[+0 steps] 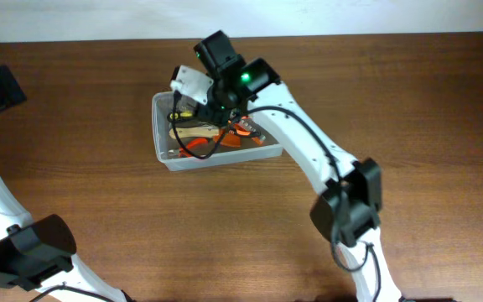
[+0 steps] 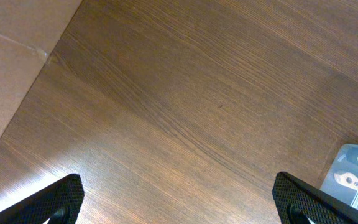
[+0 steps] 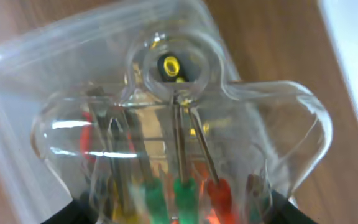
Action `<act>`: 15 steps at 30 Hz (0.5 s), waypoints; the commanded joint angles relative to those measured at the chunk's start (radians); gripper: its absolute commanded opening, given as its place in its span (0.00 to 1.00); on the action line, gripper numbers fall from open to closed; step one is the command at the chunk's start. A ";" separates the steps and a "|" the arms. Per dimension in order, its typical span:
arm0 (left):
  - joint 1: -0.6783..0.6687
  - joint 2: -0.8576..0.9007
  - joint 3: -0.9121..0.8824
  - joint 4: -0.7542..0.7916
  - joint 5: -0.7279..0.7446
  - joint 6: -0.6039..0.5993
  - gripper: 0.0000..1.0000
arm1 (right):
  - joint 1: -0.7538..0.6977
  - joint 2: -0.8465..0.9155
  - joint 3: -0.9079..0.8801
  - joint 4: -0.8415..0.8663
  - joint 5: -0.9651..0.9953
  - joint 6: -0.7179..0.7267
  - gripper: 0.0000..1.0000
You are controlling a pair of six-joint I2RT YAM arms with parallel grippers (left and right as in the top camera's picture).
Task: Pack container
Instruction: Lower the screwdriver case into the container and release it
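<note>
Clear rectangular container [image 1: 225,159] upright mid-table

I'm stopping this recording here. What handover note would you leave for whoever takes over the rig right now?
Left pincer: open, empty, over bare table, off to the side of the container.
Right pincer: appears closed on a clear blister pack of small screwdrivers, over the container.
Container: mid-table, with orange-coloured items inside.
Done: some items packed.
Left: probably lower the pack in, release it, then withdraw.
</note>
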 commanded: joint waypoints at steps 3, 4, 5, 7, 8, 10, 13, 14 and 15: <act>0.003 -0.010 0.002 0.002 0.008 -0.014 0.99 | -0.011 0.054 0.000 -0.019 0.011 -0.058 0.23; 0.003 -0.010 0.002 0.002 0.008 -0.014 0.99 | -0.006 0.054 0.000 -0.019 0.011 -0.048 0.28; 0.003 -0.010 0.002 0.002 0.008 -0.014 0.99 | -0.002 0.054 0.000 -0.021 0.011 -0.049 0.33; 0.003 -0.010 0.002 0.002 0.007 -0.014 0.99 | 0.010 0.053 0.000 -0.025 0.012 -0.048 0.45; 0.003 -0.010 0.002 0.002 0.008 -0.014 0.99 | 0.016 0.053 0.001 -0.037 0.019 -0.048 0.47; 0.003 -0.010 0.002 0.002 0.008 -0.014 0.99 | 0.025 0.046 0.003 -0.062 0.071 -0.001 0.51; 0.003 -0.010 0.002 0.002 0.007 -0.014 0.99 | 0.028 0.007 0.003 -0.097 0.213 0.088 0.74; 0.003 -0.010 0.002 0.002 0.007 -0.014 0.99 | 0.028 -0.009 0.003 -0.109 0.229 0.091 0.74; 0.003 -0.010 0.002 0.002 0.008 -0.014 0.99 | 0.027 -0.031 0.003 -0.117 0.237 0.097 0.78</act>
